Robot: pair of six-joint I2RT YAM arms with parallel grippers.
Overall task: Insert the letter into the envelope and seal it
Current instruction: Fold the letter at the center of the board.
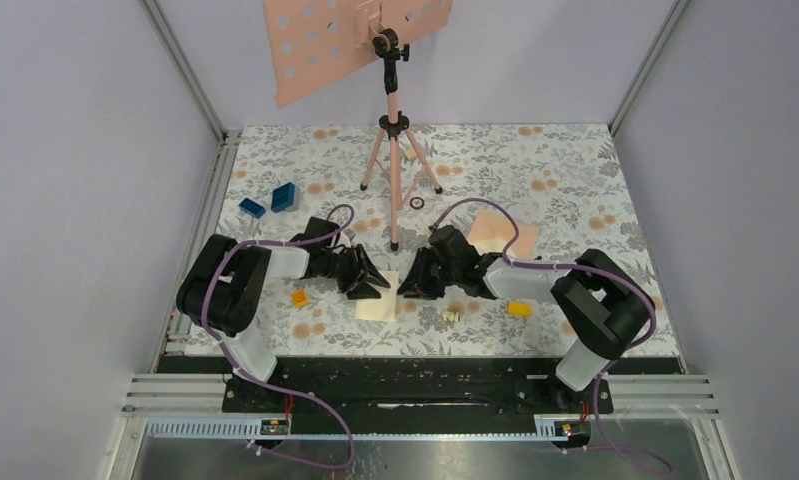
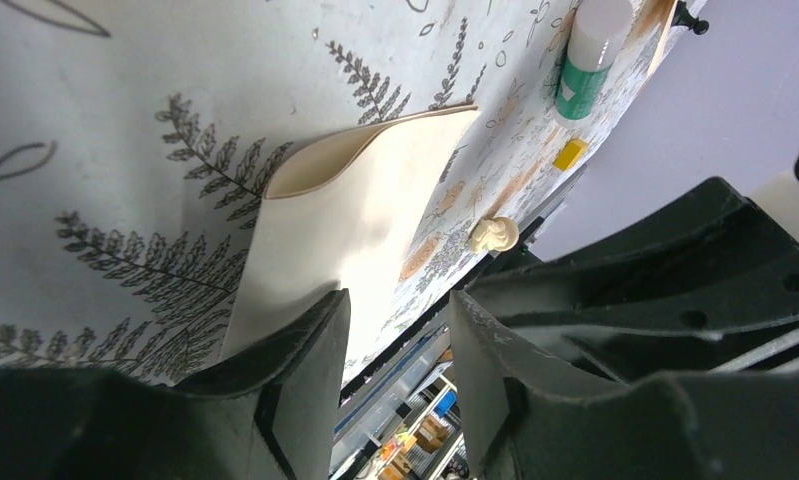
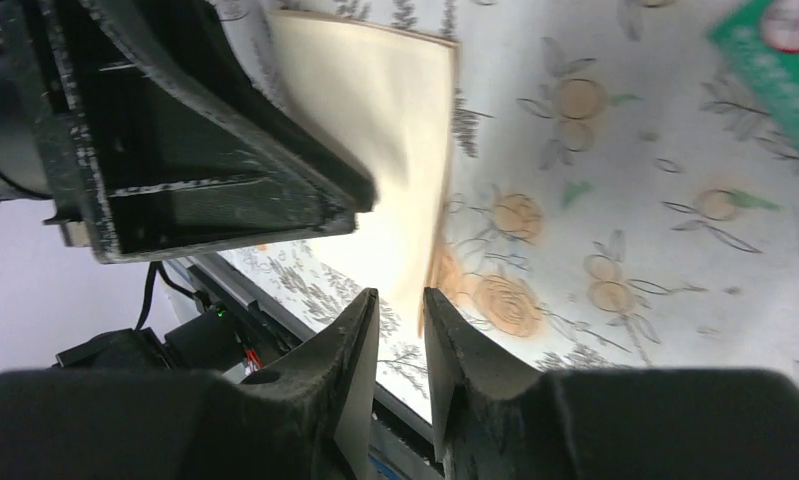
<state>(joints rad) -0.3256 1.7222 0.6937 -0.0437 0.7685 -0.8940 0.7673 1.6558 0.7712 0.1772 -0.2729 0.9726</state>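
Observation:
The letter (image 1: 378, 300) lies cream side up on the floral table between my two grippers. In the left wrist view the letter (image 2: 360, 205) has its far edge curled up off the table. My left gripper (image 1: 377, 284) (image 2: 395, 335) is open, one finger (image 2: 300, 365) resting over the sheet's near end, with nothing between the jaws. My right gripper (image 1: 406, 287) (image 3: 400, 312) faces it with its jaws a narrow gap apart. The letter's (image 3: 385, 130) near corner ends just beyond its fingertips. The peach envelope (image 1: 502, 232) lies flat behind the right arm.
A pink tripod stand (image 1: 395, 160) with a perforated plate (image 1: 320, 40) rises at the back centre. Two blue blocks (image 1: 271, 200) lie back left, and an orange block lies beside the left arm and a yellow one beside the right. A glue stick (image 2: 590, 50) and a small cream piece (image 2: 495, 235) are close by.

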